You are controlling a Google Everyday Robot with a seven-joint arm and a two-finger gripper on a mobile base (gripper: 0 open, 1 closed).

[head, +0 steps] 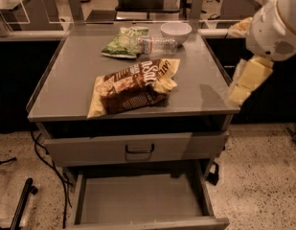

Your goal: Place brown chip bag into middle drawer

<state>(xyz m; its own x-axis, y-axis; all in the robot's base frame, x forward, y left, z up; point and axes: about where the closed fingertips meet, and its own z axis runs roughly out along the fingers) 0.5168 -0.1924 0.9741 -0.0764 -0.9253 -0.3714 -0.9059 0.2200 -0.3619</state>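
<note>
The brown chip bag (133, 86) lies flat on the grey cabinet top (66, 80), near its front edge and a little left of centre. The middle drawer (138, 199) is pulled open below, and its flat grey floor is bare. My gripper (239, 92) hangs at the right edge of the cabinet top, pointing down and left, level with the bag and well to its right. It holds nothing and touches nothing.
A green chip bag (122, 42), a clear plastic bottle (158, 45) on its side and a white bowl (176, 31) sit at the back of the top. A closed drawer front with a dark handle (139, 149) is above the open drawer. Cables (44, 152) lie on the floor at left.
</note>
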